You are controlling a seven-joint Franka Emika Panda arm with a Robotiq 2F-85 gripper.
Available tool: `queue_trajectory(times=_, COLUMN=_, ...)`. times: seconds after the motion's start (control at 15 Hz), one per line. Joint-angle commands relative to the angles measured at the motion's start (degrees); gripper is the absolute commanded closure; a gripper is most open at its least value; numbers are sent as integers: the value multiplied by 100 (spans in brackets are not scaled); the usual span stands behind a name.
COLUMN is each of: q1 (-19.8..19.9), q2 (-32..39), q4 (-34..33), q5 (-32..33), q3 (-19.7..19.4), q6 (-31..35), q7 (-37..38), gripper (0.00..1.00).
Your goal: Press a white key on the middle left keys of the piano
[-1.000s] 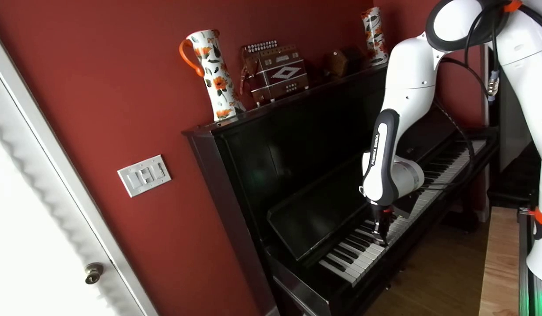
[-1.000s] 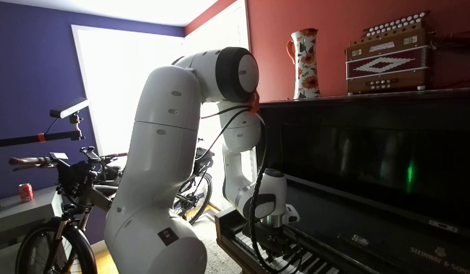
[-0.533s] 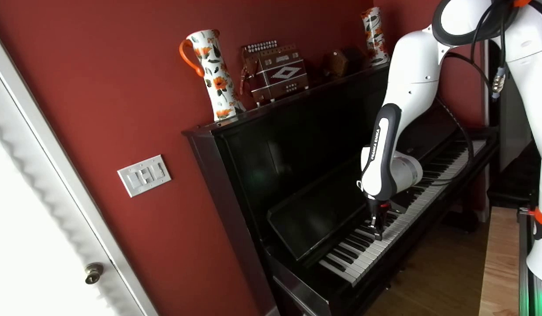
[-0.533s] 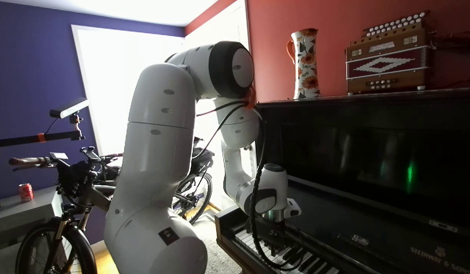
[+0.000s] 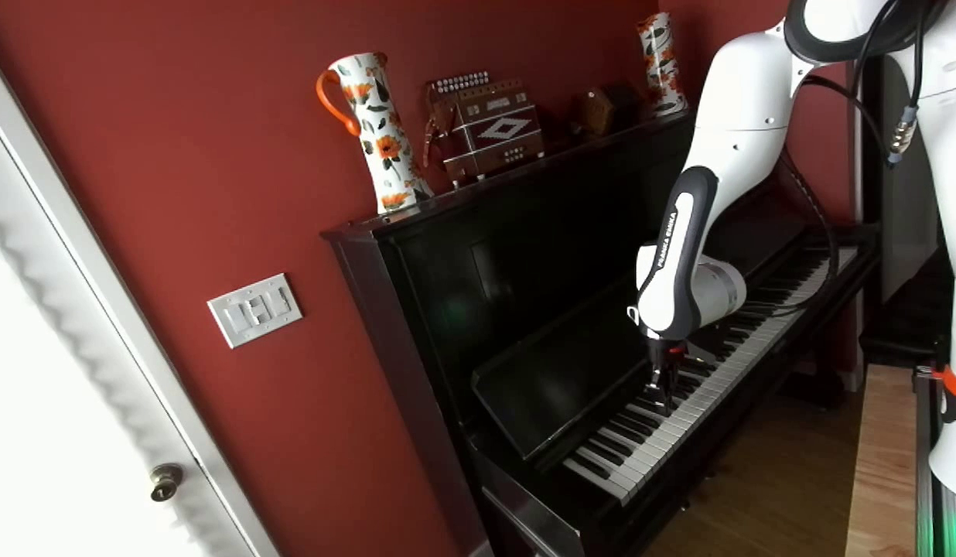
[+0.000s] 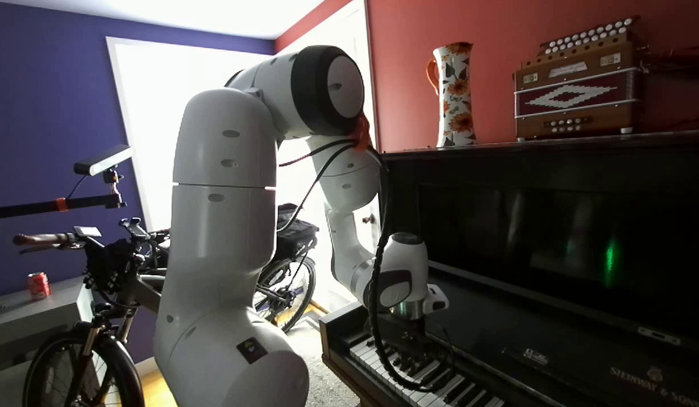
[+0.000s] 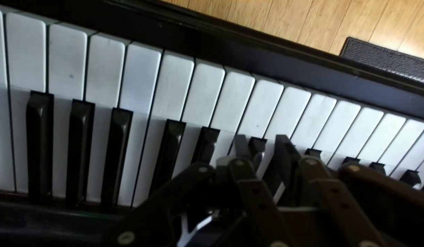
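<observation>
The glossy black piano (image 5: 462,309) stands against the red wall and also shows in an exterior view (image 6: 530,226). Its row of white and black keys (image 5: 636,458) runs beneath my gripper; the keys also show in the wrist view (image 7: 232,94). My gripper (image 5: 662,408) points down over the left part of the keyboard. In the wrist view my gripper (image 7: 262,139) has its fingertips apart with nothing held, on either side of a black key's front end. I cannot tell whether the tips touch the keys. The dark gripper (image 6: 409,359) is partly hidden by a cable in an exterior view.
The piano's upright front panel rises close behind the gripper. A floral pitcher (image 5: 381,131), an accordion (image 5: 493,128) and a floral vase (image 5: 660,66) stand on the piano top. A loose black cable (image 6: 378,294) hangs beside the arm. A bicycle (image 6: 123,282) stands behind the arm.
My gripper has risen from the white keys and shifted back toward the piano's front panel. The upper arm has drawn back and up. The keys look unchanged.
</observation>
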State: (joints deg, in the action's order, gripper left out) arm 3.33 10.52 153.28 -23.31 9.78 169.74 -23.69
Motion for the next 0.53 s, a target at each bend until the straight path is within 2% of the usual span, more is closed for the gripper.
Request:
queue_trajectory(times=0.0, q1=-118, q2=-408, q4=192, q5=250, q3=-149, q6=-328, q7=248, gripper=41)
queue_trajectory(times=0.33, q1=-196, q2=-1004, q4=283, q5=1035, q3=-267, q6=-973, q7=746, gripper=4)
queue_trajectory(times=0.47, q1=-262, q2=-1293, q4=296, q5=1286, q3=-331, q6=-1295, q7=923, gripper=0)
